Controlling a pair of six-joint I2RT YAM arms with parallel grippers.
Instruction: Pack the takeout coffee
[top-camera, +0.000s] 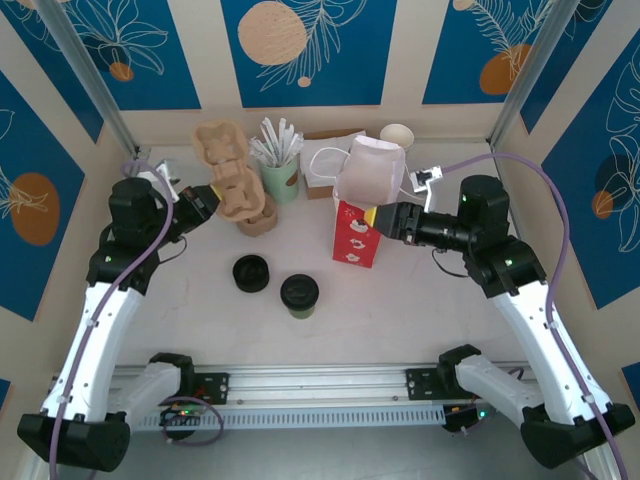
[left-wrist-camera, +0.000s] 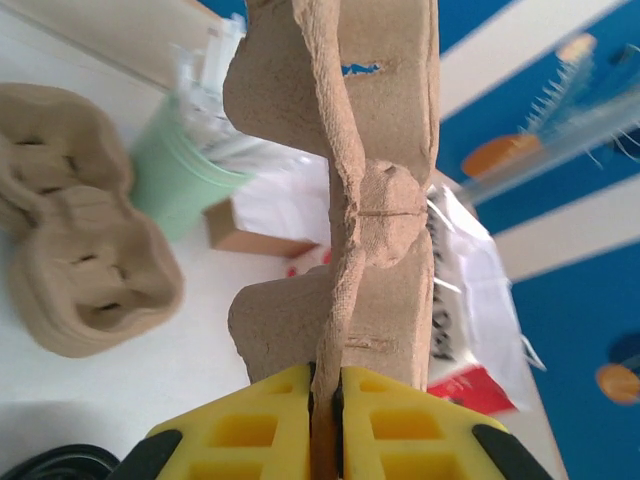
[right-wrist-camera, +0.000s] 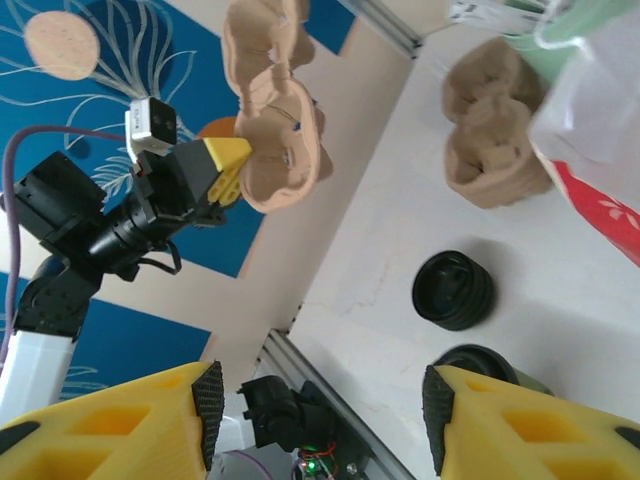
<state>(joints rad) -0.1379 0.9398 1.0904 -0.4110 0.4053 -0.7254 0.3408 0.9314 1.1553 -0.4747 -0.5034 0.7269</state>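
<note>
The takeout coffee (top-camera: 299, 295), a short greenish cup with a black lid, stands on the table front of centre; in the right wrist view the takeout coffee (right-wrist-camera: 490, 362) is partly hidden by a finger. My left gripper (top-camera: 205, 200) (left-wrist-camera: 325, 420) is shut on the edge of a brown cardboard cup carrier (top-camera: 245, 200) (left-wrist-camera: 370, 200) (right-wrist-camera: 280, 120), held up off the table. My right gripper (top-camera: 377, 216) (right-wrist-camera: 320, 420) is open and holds nothing, beside the top of the red bag (top-camera: 355, 238) (right-wrist-camera: 600, 210).
A loose black lid (top-camera: 251, 273) (right-wrist-camera: 453, 290) lies left of the coffee. More carriers (top-camera: 220, 140) (left-wrist-camera: 80, 270) sit at the back left. A green cup of white sticks (top-camera: 280, 175), a white plastic bag (top-camera: 372, 170) and white cups (top-camera: 397, 135) crowd the back.
</note>
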